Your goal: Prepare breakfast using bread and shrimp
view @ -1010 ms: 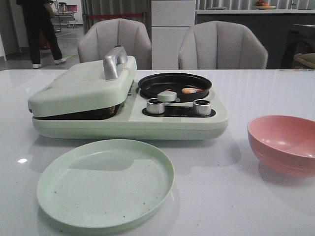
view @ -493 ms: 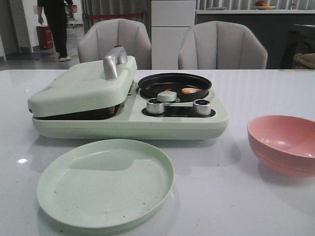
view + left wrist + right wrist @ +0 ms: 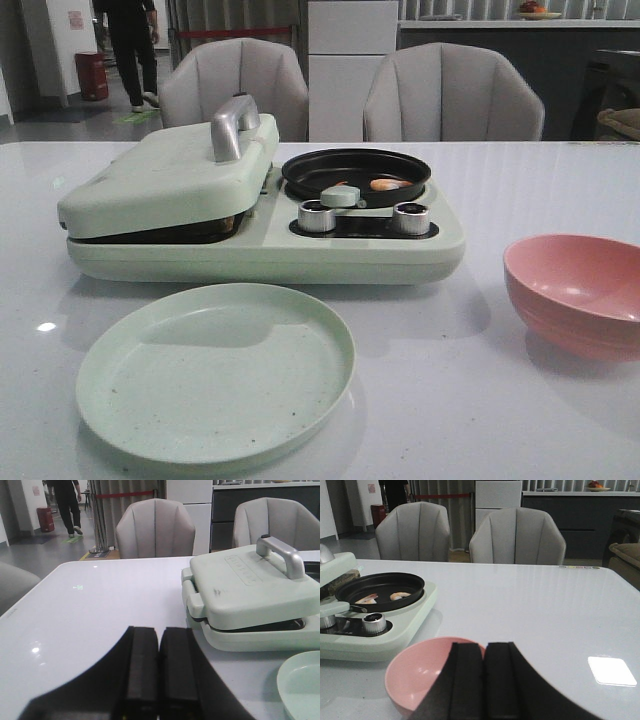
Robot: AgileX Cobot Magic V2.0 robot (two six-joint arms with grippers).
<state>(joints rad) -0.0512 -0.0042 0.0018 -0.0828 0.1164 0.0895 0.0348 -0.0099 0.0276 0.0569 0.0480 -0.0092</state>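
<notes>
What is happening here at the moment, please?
Nothing is being handled right now. Both grippers, left and right, are shut and empty, held low over the table. Two shrimp lie in the black pan on the green cooker, whose lid rests slightly ajar on its left side. No bread can be seen. A green plate and a pink bowl stand empty in front.

Matte black fingers [image 3: 142,675] on the left gripper [image 3: 159,672] — flat, blocky, squared ends. Same black slabs on the right gripper [image 3: 484,680] — no markings visible.
</notes>
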